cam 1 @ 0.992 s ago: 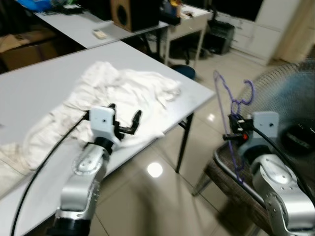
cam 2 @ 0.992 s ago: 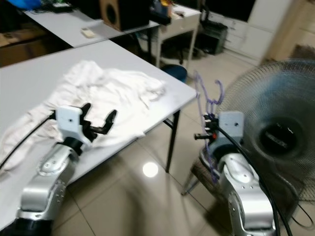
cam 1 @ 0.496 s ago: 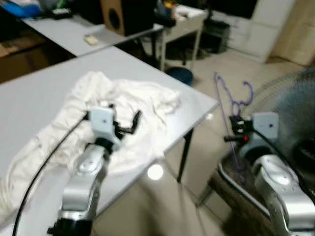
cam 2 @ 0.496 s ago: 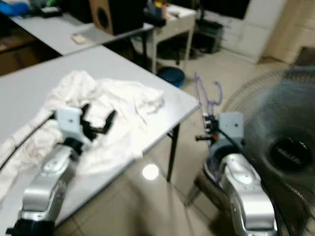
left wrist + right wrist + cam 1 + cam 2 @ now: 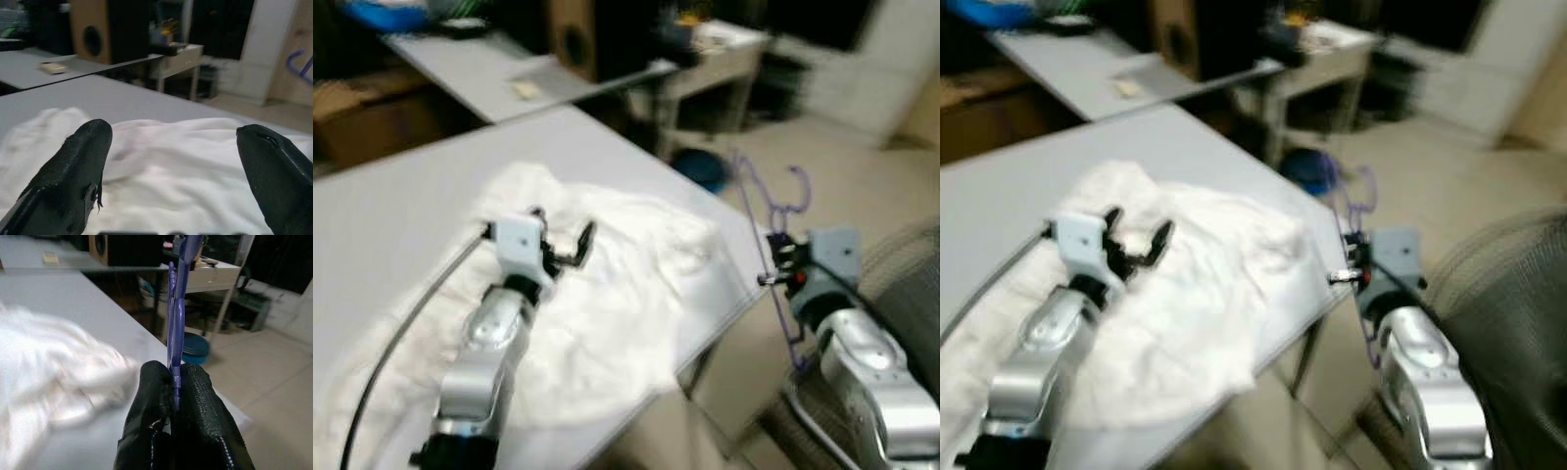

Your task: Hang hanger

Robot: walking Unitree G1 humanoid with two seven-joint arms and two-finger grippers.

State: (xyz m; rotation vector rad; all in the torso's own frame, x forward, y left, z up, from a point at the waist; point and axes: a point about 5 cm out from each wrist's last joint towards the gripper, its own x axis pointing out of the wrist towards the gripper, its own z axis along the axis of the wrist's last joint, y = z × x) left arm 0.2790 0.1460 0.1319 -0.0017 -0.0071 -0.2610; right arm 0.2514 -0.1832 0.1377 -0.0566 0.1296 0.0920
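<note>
Purple hanger [image 5: 175,308]: held upright, clamped between the pressed-together fingers [image 5: 146,431] of the right gripper [image 5: 773,262], off the right corner of the grey table [image 5: 391,206]. Its hook [image 5: 796,186] points upward, above the gripper; the frame runs down beside the right arm. Head views are blurred.

Left gripper [image 5: 560,235]: fingers spread wide, holding nothing, raised just over the white garment [image 5: 626,294]; contact with the cloth cannot be determined.

White garment: crumpled in a heap on the grey table, reaching near the table's right edge.

Background: second table carrying a wooden speaker [image 5: 95,32]; a blue bin [image 5: 193,346] on the tiled floor.
</note>
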